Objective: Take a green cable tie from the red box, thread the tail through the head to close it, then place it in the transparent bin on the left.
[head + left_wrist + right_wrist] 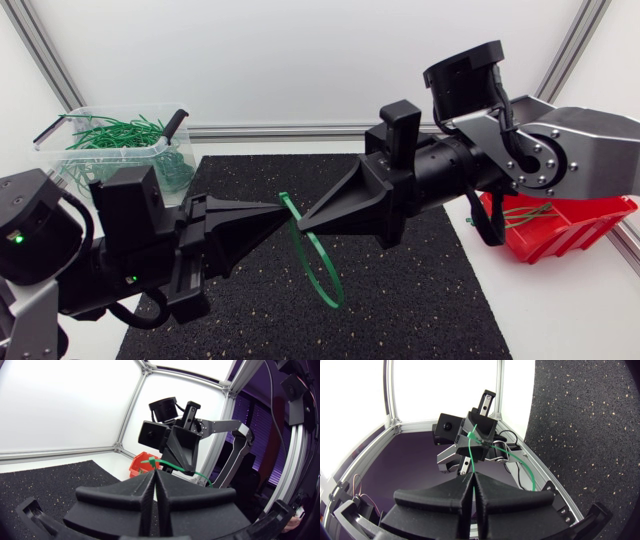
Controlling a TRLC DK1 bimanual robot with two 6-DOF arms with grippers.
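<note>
Over the black mat [430,300], left gripper [280,207] and right gripper [302,217] each pinch the looped green cable tie [334,303]; best keep tail square to head while pulling.

The right gripper [472,476], its two black wedge fingers pressed flat together, pinches a green cable tie [471,455] at the fingertips, with a black speckled mat [585,425] off to one side. The tie's strand runs straight ahead to the left gripper [480,445], which faces it tip to tip, close by, its jaws closed on the tie's far end. From there a green loop curves outward and back behind the right gripper's finger.
</note>
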